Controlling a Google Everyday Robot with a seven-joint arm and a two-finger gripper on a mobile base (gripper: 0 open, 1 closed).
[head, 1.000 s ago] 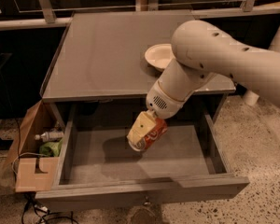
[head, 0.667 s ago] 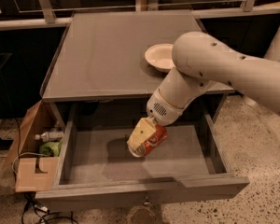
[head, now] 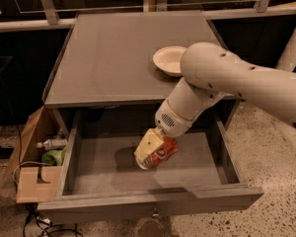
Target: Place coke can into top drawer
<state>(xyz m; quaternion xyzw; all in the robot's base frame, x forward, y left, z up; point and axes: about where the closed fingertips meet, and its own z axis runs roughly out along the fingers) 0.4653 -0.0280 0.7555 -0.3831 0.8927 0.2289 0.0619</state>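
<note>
The grey top drawer (head: 89, 174) is pulled fully out below the cabinet top. Inside its space hangs the red coke can (head: 163, 153), tilted on its side with white lettering showing. My gripper (head: 152, 152) is shut on the coke can, a cream-coloured finger (head: 147, 147) lying across its left side. The can is low over the drawer floor, near the middle; its shadow falls to the left. My white arm comes in from the right and covers part of the cabinet top.
A white bowl (head: 168, 59) sits on the grey cabinet top (head: 113, 58) at the right. A brown cardboard box (head: 32, 174) with a bottle and green item stands on the floor left of the drawer. Speckled floor lies to the right.
The arm has lowered a little, carrying the can deeper into the open drawer. The grip on the can is unchanged.
</note>
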